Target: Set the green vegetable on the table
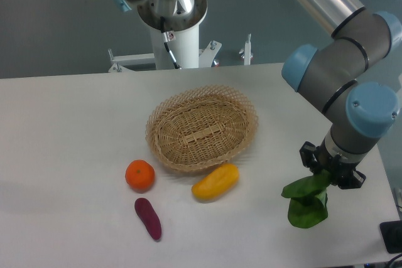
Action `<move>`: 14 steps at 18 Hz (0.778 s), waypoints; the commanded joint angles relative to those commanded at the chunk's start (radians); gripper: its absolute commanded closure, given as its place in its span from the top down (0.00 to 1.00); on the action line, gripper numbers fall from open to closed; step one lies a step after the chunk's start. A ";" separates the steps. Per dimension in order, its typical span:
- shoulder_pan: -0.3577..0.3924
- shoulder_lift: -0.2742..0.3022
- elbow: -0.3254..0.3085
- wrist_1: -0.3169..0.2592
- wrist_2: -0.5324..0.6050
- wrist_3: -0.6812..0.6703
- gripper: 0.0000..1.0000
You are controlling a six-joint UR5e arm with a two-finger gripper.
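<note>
While the arm reaches down at the right side of the table (69, 130), the gripper (328, 177) is clamped on the green vegetable (307, 201), well to the right of the wicker basket (202, 128) and lower in frame than it. Veg. hangs from the black fingers by its upper end; dark green leaves droop below and to the left of the gripper. Lowest leaf lies at or just over the white tabletop; contact w/ the surface cannot be told from this view. Pale stalk base not visible, hidden at the fingers.

Ref. landmark = basket, approx. centre of table, oval, woven, nothing seen inside. Rel. to basket:
- yellow fruit (215, 181): just below its front rim, slightly right of centre, lying tilted, near but apart from the rim.
- orange (140, 175): below-left of the rim, near it, apart.
- purple sweet potato (148, 218): further below-left, beyond the orange, lying lengthwise, apart from both orange and yellow fruit.
- robot base column (173, 26): behind the basket, past the table's far edge, white w/ metal collar.
- arm elbow & wrist joints (370, 108): right of basket, grey w/ blue caps, directly above the gripper.

Dark object at the frame's bottom-right corner, right of the veg., too cropped to identify.
</note>
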 joint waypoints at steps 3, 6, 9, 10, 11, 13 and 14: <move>-0.005 0.009 -0.011 -0.002 -0.002 -0.005 0.31; -0.029 0.038 -0.047 0.000 -0.006 -0.011 0.31; -0.063 0.064 -0.072 0.000 -0.011 -0.020 0.31; -0.078 0.071 -0.078 0.000 -0.011 -0.043 0.31; -0.098 0.078 -0.086 0.002 -0.011 -0.076 0.30; -0.141 0.087 -0.092 0.002 -0.011 -0.127 0.30; -0.164 0.089 -0.092 0.002 -0.011 -0.139 0.30</move>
